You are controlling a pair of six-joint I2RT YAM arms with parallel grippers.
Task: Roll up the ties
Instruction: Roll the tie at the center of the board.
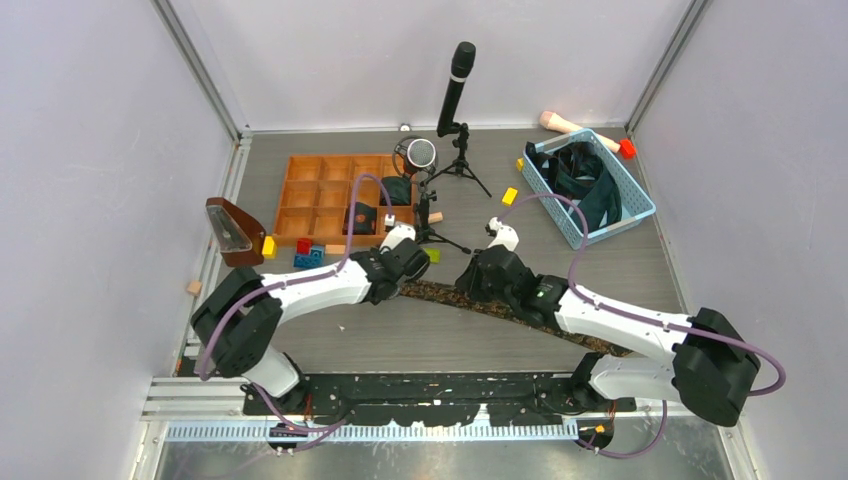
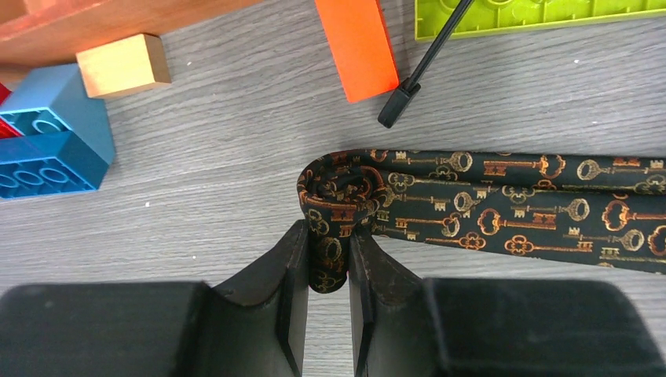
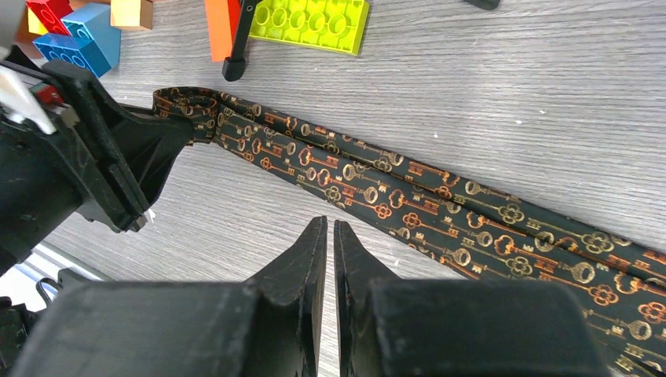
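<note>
The tie [image 2: 503, 212], black with gold and brown keys on it, lies flat on the grey desk [image 2: 196, 181] as one long strip. Its left end is turned over into a small, loose roll. The left tool [image 2: 326, 275] is pinching this roll between its two fingers. The right tool [image 3: 330, 243] is further along the strip, just beside its near edge; its fingers are pressed together with nothing between them. Behind the roll lie an orange block [image 2: 357, 47] and the foot of a black tripod leg [image 2: 400, 102], then a green plate [image 2: 542, 12] and blue bricks [image 2: 47, 133]. Well apart, at the far right, more dark ties [image 1: 585, 185] are heaped in a blue basket [image 1: 628, 175].
</note>
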